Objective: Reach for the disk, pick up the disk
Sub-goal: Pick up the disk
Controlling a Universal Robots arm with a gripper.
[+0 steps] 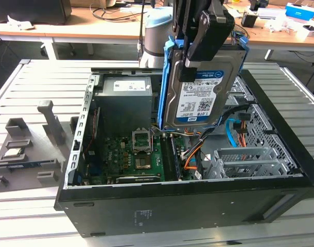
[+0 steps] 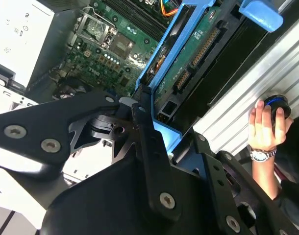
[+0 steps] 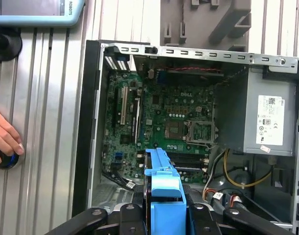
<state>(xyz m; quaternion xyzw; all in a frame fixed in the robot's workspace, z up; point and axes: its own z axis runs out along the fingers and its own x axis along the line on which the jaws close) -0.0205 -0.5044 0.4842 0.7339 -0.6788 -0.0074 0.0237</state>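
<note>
We see the black gripper (image 1: pixel 206 38) clamped on the upper end of the disk (image 1: pixel 198 87), a flat grey metal hard drive with a white-and-blue label and blue plastic side rails, held upright and clear above the open black computer case (image 1: pixel 198 206). From the green motherboard (image 1: pixel 131 154), the disk hangs at about 1 o'clock in the exterior view. In the first wrist view, a person's hand (image 3: pixel 5 139) rests on the slatted metal table (image 3: pixel 46 122), at 9 o'clock from the case.

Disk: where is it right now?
In the exterior view the disk hangs label-out in the gripper, lifted above the open computer case, over the motherboard and beside the power supply.
</note>
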